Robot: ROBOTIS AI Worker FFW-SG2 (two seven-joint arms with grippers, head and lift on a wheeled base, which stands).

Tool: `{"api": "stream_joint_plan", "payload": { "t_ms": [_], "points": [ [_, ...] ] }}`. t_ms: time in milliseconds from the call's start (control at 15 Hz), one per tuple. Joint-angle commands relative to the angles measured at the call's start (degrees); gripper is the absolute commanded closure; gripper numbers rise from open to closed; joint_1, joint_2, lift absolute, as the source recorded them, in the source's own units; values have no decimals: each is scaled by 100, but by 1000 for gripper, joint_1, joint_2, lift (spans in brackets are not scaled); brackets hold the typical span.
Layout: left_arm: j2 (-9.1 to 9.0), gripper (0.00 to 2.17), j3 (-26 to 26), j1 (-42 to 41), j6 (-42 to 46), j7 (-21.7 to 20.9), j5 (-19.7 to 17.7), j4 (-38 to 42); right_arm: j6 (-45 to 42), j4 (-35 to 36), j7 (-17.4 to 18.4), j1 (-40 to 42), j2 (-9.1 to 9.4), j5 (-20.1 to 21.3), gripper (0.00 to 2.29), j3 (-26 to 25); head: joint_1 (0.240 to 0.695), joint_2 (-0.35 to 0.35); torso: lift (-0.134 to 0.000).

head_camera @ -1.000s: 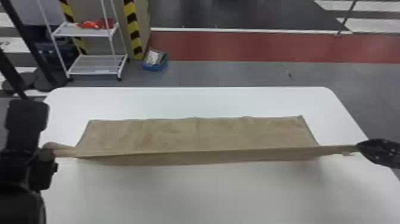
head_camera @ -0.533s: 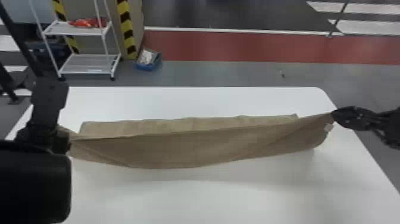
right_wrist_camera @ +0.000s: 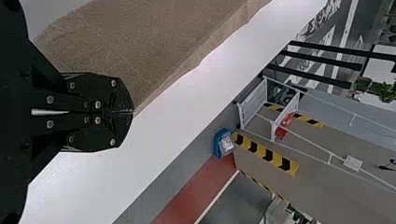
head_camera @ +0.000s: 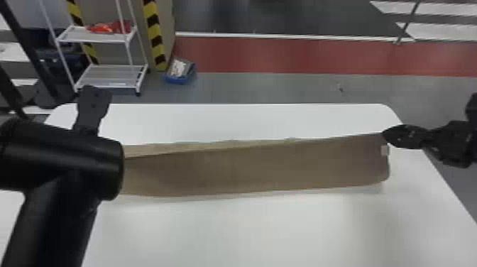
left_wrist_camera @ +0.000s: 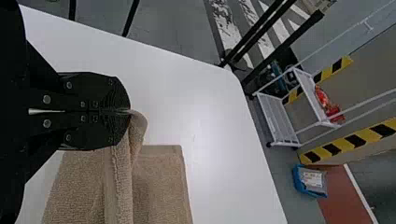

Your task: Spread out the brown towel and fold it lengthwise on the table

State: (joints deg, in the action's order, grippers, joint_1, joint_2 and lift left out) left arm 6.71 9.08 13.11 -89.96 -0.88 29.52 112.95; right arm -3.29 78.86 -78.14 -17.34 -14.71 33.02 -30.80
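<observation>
Left gripper (left_wrist_camera: 126, 112) pinched on a towel corner, table's left side; bunched cloth there could crease the fold. Brown towel (head_camera: 248, 168) runs left to right, nearer the far edge, upper layer raised; uneven arm travel would likely skew it. Right gripper (right_wrist_camera: 132, 112) clamped on the other corner, by the table's right edge; grip looks tip-only, may slip if pulled taut. Looped terry, long narrow strip, small pale square label (head_camera: 385, 150) at right end. Table (head_camera: 266, 227) white, smooth, rounded far corners.
</observation>
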Motion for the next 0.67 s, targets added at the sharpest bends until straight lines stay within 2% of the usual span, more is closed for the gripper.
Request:
{"api": "stream_joint_plan", "payload": {
  "t_ms": [0, 200, 600],
  "points": [
    [-91, 1440, 33, 218, 0, 35, -8, -423, -237, -371, -19, -209, -58, 47, 1261, 13, 695, -37, -124],
    [-162, 1440, 59, 333, 211, 97, -8, -625, -378, -653, -19, -314, -146, -32, 1261, -84, 695, -43, -124],
    [-223, 1436, 165, 649, 580, 228, -26, -1126, -501, -1013, -19, -473, -181, -50, 1264, -84, 695, -58, -124]
  ]
}}
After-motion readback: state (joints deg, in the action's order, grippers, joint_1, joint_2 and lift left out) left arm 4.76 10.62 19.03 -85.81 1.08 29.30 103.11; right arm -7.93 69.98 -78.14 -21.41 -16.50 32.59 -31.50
